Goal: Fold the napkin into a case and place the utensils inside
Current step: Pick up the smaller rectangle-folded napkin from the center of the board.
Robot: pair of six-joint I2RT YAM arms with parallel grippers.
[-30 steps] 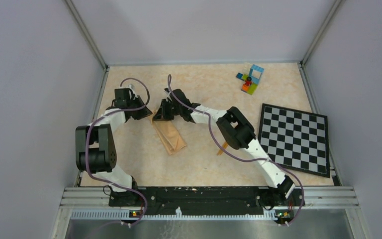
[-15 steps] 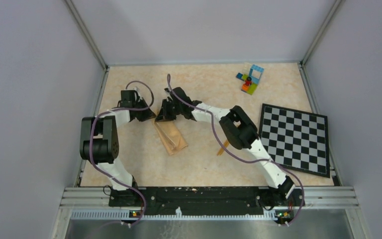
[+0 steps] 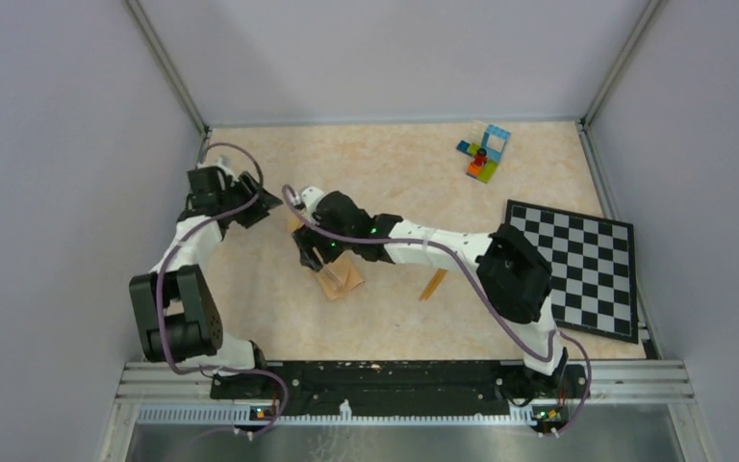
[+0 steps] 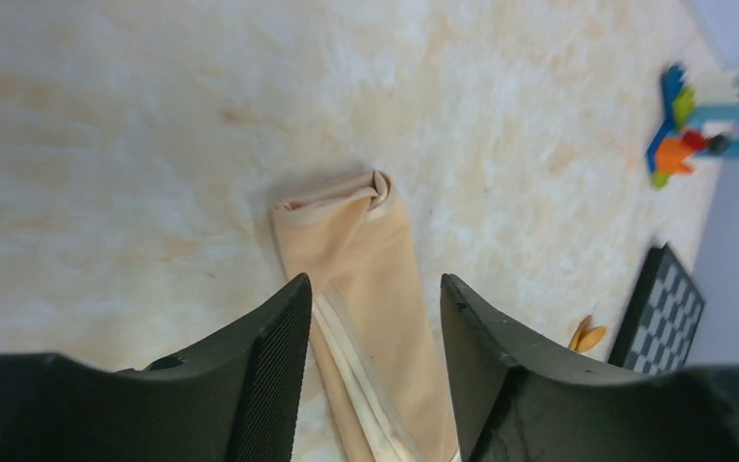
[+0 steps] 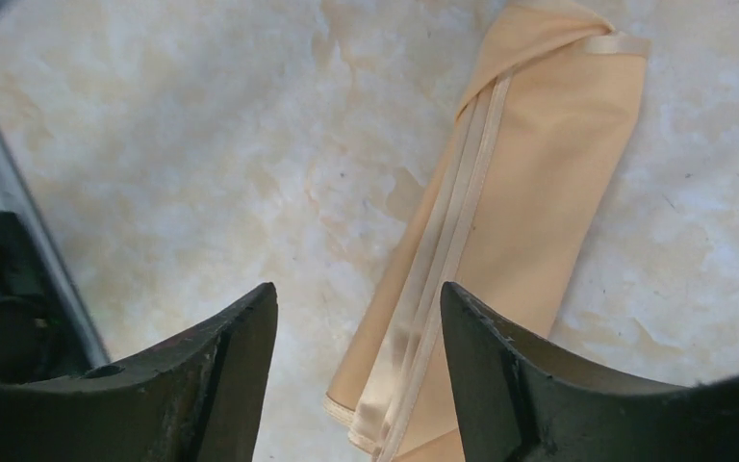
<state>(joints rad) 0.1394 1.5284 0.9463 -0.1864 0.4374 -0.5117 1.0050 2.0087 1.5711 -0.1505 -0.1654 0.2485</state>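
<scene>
Two grippers: the left gripper (image 4: 373, 289) and the right gripper (image 5: 358, 294) both have their fingers parted, with nothing between the pads.
Left gripper, place: near the left edge of the tabletop (image 3: 394, 164), just off the cloth's far end.
Right gripper, place: poised over the cloth's middle.
Napkin (image 5: 539, 173): folded into a long narrow strip that lies flat and slantwise, left of the tabletop's centre. Hem bands run along its length and the far end is slightly bunched.
Utensils (image 3: 433, 284): orange pieces on bare tabletop between the cloth and the checkered board (image 3: 568, 268), well apart from the cloth. They are partly under the right arm, so spoon and knife cannot be told apart.
Done: the fold into a case (image 4: 366, 250) looks finished, or nearly so.
Left: fetching the utensils and sliding them inside.
Bystander: toy bricks (image 3: 484, 152) near the far right corner.
</scene>
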